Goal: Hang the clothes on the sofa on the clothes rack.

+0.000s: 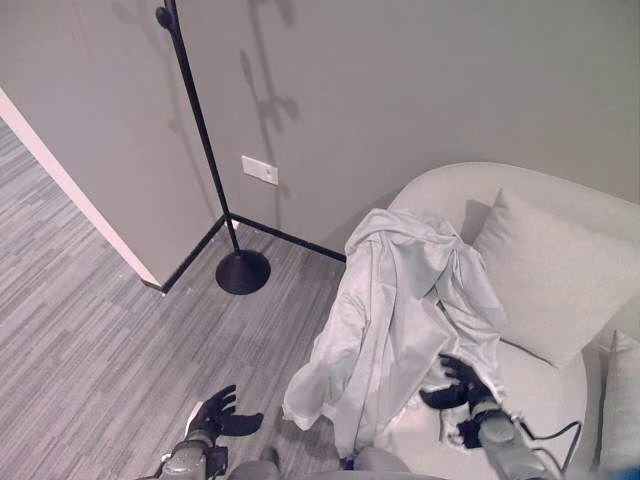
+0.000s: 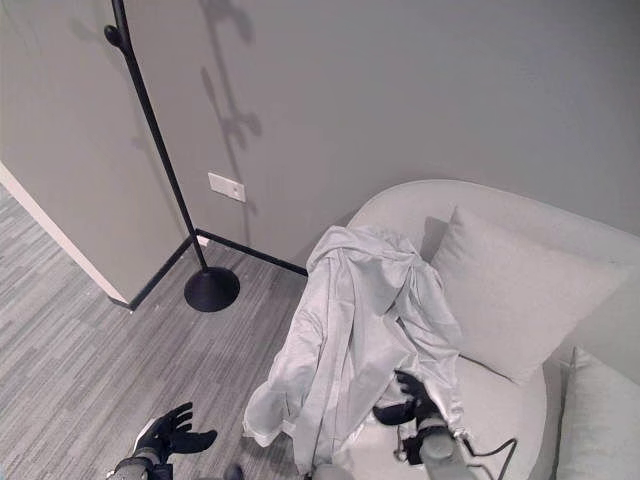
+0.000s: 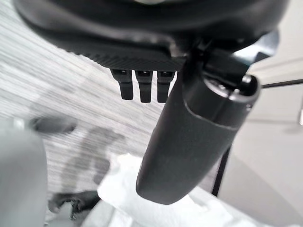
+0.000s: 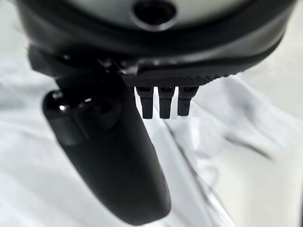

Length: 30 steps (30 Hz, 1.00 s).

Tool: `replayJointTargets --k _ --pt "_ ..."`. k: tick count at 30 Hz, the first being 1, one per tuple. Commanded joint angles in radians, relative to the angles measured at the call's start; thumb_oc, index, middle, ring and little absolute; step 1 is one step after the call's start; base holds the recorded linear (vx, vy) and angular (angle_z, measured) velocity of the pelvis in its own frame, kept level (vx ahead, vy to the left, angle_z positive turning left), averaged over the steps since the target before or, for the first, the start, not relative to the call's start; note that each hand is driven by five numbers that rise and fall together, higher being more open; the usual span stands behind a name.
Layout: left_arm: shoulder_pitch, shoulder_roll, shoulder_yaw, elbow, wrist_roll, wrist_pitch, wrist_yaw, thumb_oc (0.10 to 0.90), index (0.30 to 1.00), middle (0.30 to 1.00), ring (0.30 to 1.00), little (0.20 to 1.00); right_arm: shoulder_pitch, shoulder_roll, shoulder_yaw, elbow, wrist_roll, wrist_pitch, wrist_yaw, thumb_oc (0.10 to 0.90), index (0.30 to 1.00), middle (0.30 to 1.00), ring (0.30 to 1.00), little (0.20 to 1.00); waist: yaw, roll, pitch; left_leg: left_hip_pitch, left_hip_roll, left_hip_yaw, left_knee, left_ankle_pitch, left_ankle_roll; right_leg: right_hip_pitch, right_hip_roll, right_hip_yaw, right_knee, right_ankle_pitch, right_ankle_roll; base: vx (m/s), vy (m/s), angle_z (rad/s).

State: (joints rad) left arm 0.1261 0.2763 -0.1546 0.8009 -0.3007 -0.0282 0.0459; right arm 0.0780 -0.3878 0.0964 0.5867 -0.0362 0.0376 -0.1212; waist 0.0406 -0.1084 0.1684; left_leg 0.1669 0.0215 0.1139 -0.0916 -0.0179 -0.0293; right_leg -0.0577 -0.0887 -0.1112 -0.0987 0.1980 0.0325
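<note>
A pale grey-white garment [image 1: 400, 300] lies draped over the arm and seat of a light round sofa [image 1: 480, 180], its hem hanging toward the floor. The black clothes rack [image 1: 200, 130] stands by the wall to the left on a round base [image 1: 243, 271]. My right hand [image 1: 462, 385] hovers open at the garment's lower right part, over the seat; its straight fingers [image 4: 163, 101] show in the right wrist view against the white cloth [image 4: 246, 142]. Low over the carpet, my left hand [image 1: 215, 412] is open and holds nothing, with fingers [image 3: 142, 87] straight.
A large cushion [image 1: 545, 275] leans on the sofa back, and a second cushion [image 1: 622, 400] sits at the right edge. A wall socket [image 1: 259, 169] is beside the rack. Grey carpet [image 1: 120, 320] stretches between the sofa and the wall corner.
</note>
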Motion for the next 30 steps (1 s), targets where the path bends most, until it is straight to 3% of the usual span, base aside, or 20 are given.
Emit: replayJointTargets --k 1,8,13,15,16,19,23,26,29,30 --pt "-0.058 0.010 -0.009 -0.060 0.041 -0.056 -0.008 0.800 0.900 0.900 0.900 0.900 0.041 -0.068 -0.023 -0.043 -0.051 -0.031 -0.037 0.800 0.900 0.900 0.900 0.900 -0.025 0.010 -0.045 -0.011 0.018 -0.041 0.004 -0.067 -0.017 0.101 -0.080 -0.047 0.011 -0.093 0.137 0.05 -0.061 -0.21" --pt "-0.059 0.007 -0.006 -0.109 0.034 -0.057 -0.011 0.800 0.900 0.900 0.900 0.900 0.068 -0.066 -0.046 -0.060 -0.093 -0.023 -0.045 0.800 0.900 0.900 0.900 0.900 -0.044 0.023 -0.053 0.016 0.020 -0.016 0.004 -0.080 -0.011 0.119 -0.076 -0.031 0.011 -0.099 0.140 0.01 0.035 -0.11" --pt "-0.071 0.021 -0.002 -0.182 0.014 -0.059 -0.007 0.800 0.900 0.900 0.900 0.900 0.073 -0.051 -0.067 -0.133 -0.101 -0.015 -0.048 0.800 0.900 0.900 0.900 0.900 -0.054 0.014 -0.019 0.014 0.001 0.030 0.004 -0.090 0.011 0.069 -0.086 0.012 0.011 -0.031 0.171 -0.09 0.068 -0.33" --pt "-0.077 0.039 0.004 -0.224 0.010 -0.059 -0.011 0.800 0.900 0.900 0.900 0.900 0.073 -0.056 -0.086 -0.197 -0.111 -0.016 -0.049 0.800 0.900 0.900 0.900 0.900 -0.058 0.017 0.007 0.011 0.001 0.051 0.004 -0.097 0.020 0.017 -0.095 0.042 0.094 -0.034 0.178 -0.16 0.056 -0.61" --pt "-0.093 0.054 0.011 -0.251 0.020 -0.062 -0.012 0.800 0.900 0.900 0.900 0.900 0.079 -0.058 -0.121 -0.278 -0.115 -0.024 -0.054 0.800 0.900 0.900 0.900 0.900 -0.065 0.019 0.019 0.024 0.008 0.066 0.004 -0.110 0.019 -0.013 -0.126 0.066 0.135 -0.032 0.175 -0.08 0.027 -0.79" --pt "-0.102 0.064 0.005 -0.282 0.027 -0.064 -0.008 0.800 0.900 0.900 0.900 0.900 0.073 -0.077 -0.144 -0.337 -0.126 -0.027 -0.057 0.800 0.900 0.900 0.900 0.900 -0.068 0.016 0.027 0.031 0.011 0.068 0.004 -0.108 0.015 -0.013 -0.142 0.061 0.106 -0.010 0.174 0.00 -0.036 -0.30" --pt "-0.097 0.054 0.008 -0.274 0.042 -0.073 -0.022 0.800 0.900 0.900 0.900 0.900 0.039 -0.160 -0.178 -0.417 -0.178 -0.041 -0.054 0.800 0.900 0.900 0.900 0.900 -0.057 -0.008 0.002 0.029 0.004 0.055 0.004 -0.117 0.000 0.039 -0.152 0.024 0.011 -0.005 0.182 0.10 -0.093 -0.03" --pt "-0.084 0.039 -0.021 -0.272 0.044 -0.077 -0.037 0.800 0.900 0.900 0.900 0.900 -0.016 -0.239 -0.200 -0.417 -0.178 -0.053 -0.072 0.800 0.900 0.900 0.900 0.900 -0.053 -0.001 -0.007 0.014 0.021 0.033 0.004 -0.111 -0.012 0.044 -0.139 -0.009 0.011 -0.033 0.181 0.07 -0.129 0.38" --pt "-0.067 0.048 -0.091 -0.314 0.026 -0.082 -0.061 0.800 0.900 0.900 0.900 0.900 -0.182 -0.391 -0.183 -0.348 -0.198 -0.048 -0.125 0.800 0.900 0.900 0.900 0.900 -0.031 0.020 0.017 -0.042 0.047 0.004 0.004 -0.085 -0.027 0.027 -0.128 -0.046 0.011 -0.054 0.175 -0.03 -0.093 0.32" --pt "-0.067 0.047 -0.089 -0.315 0.026 -0.082 -0.061 0.800 0.900 0.900 0.900 0.900 -0.190 -0.393 -0.177 -0.342 -0.197 -0.050 -0.127 0.800 0.900 0.900 0.900 0.900 -0.035 0.021 0.017 -0.044 0.048 0.003 0.004 -0.084 -0.027 0.026 -0.127 -0.047 0.011 -0.054 0.175 -0.13 -0.077 0.25"
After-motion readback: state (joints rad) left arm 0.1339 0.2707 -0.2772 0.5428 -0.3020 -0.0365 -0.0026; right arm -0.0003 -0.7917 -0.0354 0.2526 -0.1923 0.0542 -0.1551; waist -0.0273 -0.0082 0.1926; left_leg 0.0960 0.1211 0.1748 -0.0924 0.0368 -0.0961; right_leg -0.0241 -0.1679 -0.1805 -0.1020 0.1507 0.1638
